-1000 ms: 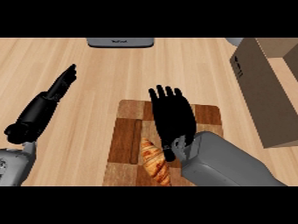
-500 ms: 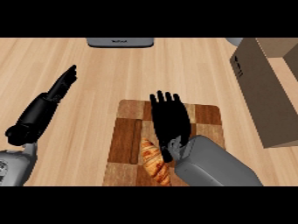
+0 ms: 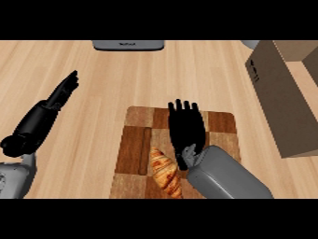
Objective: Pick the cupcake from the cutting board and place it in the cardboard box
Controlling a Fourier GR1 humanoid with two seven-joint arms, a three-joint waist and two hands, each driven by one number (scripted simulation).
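My right hand (image 3: 187,127) lies open over the wooden cutting board (image 3: 139,135), fingers straight and pointing away from me. A croissant (image 3: 164,172) rests on the board just left of my right wrist. No cupcake shows anywhere; the hand may hide it. The open cardboard box (image 3: 288,93) stands at the right, apart from the board. At the left my left hand (image 3: 59,95) rests open on the counter with its fingers pointing away.
A grey appliance (image 3: 128,45) sits at the counter's far edge, top centre. Light wooden counter (image 3: 113,79) spreads between the board, the box and the left arm.
My right hand and forearm have drawn back toward me along the cutting board. The left hand has stayed put.
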